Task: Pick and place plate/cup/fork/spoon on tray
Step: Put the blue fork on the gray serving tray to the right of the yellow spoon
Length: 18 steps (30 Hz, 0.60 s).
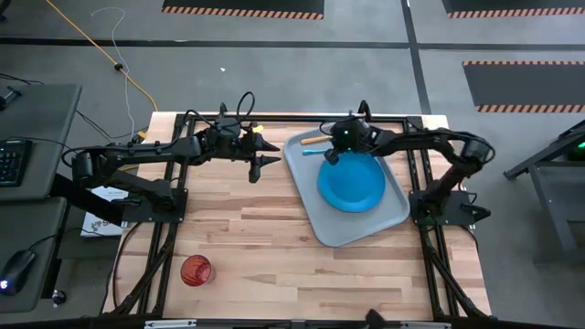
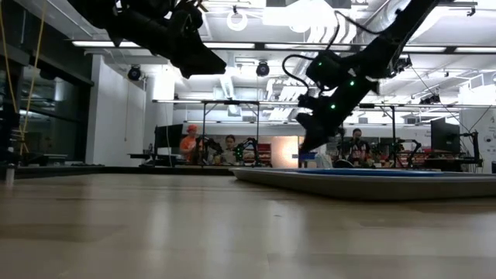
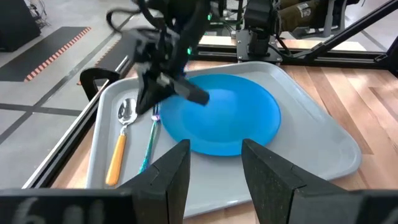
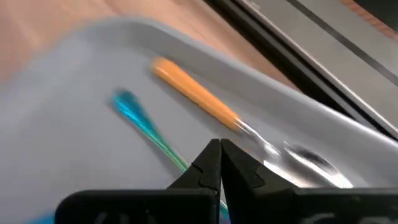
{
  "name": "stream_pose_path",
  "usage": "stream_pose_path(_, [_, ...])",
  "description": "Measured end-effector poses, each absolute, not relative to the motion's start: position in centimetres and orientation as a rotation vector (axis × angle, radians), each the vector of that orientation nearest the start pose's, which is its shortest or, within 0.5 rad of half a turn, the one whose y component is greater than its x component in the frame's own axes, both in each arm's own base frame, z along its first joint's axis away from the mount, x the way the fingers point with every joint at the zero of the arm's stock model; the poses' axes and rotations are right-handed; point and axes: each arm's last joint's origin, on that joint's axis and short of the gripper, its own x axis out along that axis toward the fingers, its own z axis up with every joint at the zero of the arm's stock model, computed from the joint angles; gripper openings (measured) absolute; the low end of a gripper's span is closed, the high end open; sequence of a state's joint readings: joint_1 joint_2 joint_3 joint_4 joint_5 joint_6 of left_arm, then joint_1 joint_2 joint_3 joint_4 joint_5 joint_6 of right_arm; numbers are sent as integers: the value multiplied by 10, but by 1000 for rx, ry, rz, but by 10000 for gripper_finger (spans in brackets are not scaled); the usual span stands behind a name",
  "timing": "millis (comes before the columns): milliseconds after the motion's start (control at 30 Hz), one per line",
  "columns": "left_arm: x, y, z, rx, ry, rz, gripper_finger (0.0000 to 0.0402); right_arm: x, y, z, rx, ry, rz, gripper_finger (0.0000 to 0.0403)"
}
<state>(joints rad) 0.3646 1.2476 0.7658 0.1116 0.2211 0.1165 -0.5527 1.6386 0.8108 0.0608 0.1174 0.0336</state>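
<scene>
The pale grey-blue tray (image 1: pixel 388 215) lies on the table's right half. The blue plate (image 1: pixel 352 181) lies flat in its middle. The orange-handled spoon (image 3: pixel 118 155) and the blue fork (image 3: pixel 148 149) lie side by side on the tray's floor along its far left rim. My right gripper (image 4: pixel 221 152) is shut and empty, hovering just above the fork's tine end; the low view (image 2: pixel 308 143) shows it clear above the tray. My left gripper (image 3: pixel 217 165) is open and empty over bare wood, left of the tray. The red-orange cup (image 1: pixel 196 270) stands on the table at the near left.
Black frame rails (image 1: pixel 174 183) run along the table's left and right sides. The wood between the cup and the tray is bare. People sit in the room beyond the table's far edge (image 2: pixel 209 147).
</scene>
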Motion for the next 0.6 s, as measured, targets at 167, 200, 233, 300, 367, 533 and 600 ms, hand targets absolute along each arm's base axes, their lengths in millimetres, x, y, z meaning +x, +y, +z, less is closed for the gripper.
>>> stream_pose_path(167, [255,90,258,5,371,120,133,241,-161,176,249,838,-828,0])
stream_pose_path(200, [255,90,258,5,371,120,133,236,-159,178,257,857,-860,0])
stream_pose_path(233, [255,91,258,5,371,121,133,231,-156,181,274,872,-882,0])
stream_pose_path(300, [255,90,258,5,371,120,133,221,-150,186,314,899,-927,0])
stream_pose_path(367, [255,90,258,6,370,120,133,213,-145,187,373,918,-944,0])
stream_pose_path(533, [255,91,259,5,355,122,133,202,-139,178,458,981,-975,0])
stream_pose_path(600, [256,91,260,4,346,123,133,200,-141,170,465,1005,-989,0])
